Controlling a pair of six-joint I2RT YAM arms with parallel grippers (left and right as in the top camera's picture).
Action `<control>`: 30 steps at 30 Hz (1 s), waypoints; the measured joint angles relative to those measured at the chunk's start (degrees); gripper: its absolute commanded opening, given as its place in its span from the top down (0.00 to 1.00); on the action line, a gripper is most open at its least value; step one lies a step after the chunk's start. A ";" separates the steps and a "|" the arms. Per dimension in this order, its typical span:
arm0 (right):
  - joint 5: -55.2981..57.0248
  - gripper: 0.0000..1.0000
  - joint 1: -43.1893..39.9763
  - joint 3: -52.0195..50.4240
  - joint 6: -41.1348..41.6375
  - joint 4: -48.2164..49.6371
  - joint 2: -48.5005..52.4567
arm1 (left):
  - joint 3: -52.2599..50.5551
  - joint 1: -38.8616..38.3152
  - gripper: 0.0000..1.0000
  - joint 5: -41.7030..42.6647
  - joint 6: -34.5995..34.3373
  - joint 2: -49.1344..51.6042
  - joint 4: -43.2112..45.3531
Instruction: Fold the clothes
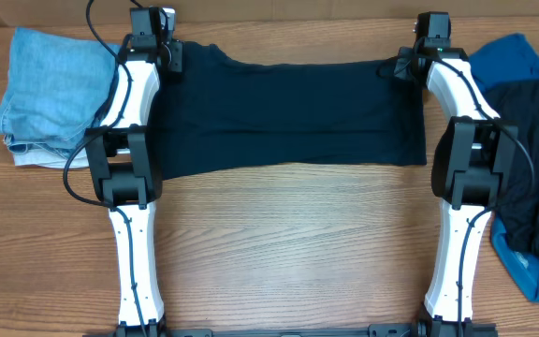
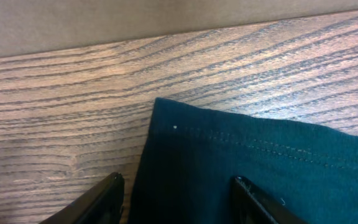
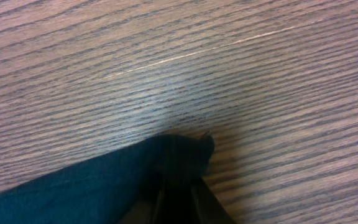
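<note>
A dark navy shirt [image 1: 288, 112] lies spread flat across the far part of the table. My left gripper [image 1: 170, 58] is at its far left corner. In the left wrist view the jaws [image 2: 177, 182] are open, with the shirt's hemmed corner [image 2: 260, 168] between them. My right gripper [image 1: 402, 67] is at the far right corner. In the right wrist view it [image 3: 179, 183] is slightly open around a tip of the shirt [image 3: 92, 186]. A bright blue shirt [image 1: 508, 61] and a black one [image 1: 531, 168] lie heaped at the right.
A pale light-blue denim-like garment [image 1: 50, 94] lies folded at the far left. The table's far edge [image 2: 166, 38] runs just beyond the left gripper. Bare wood [image 1: 298, 253] lies in front of the shirt, between the two arms.
</note>
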 measured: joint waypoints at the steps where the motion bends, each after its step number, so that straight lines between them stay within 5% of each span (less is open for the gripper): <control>1: 0.00 0.85 0.00 0.00 0.02 0.00 0.00 | 0.00 -0.02 0.41 -0.09 0.26 0.00 -0.04; 6: 0.02 0.85 0.00 0.00 0.00 -0.04 0.00 | 0.81 -0.02 0.41 -0.09 0.42 0.46 -1.29; 11: -0.02 0.89 0.00 0.04 0.04 -0.20 0.00 | 1.38 -0.13 0.52 -0.04 0.42 0.79 -1.51; 21: 0.00 0.89 0.02 0.04 0.15 -0.22 0.00 | 1.70 0.44 0.44 2.78 -1.31 0.94 -2.29; 27: 0.00 0.90 0.00 0.04 0.17 -0.24 0.00 | 1.75 0.66 0.60 5.14 -1.57 0.94 -3.10; 30: 0.00 0.94 0.00 0.04 0.15 -0.24 0.00 | 1.84 0.66 0.82 6.21 -1.77 0.94 -3.50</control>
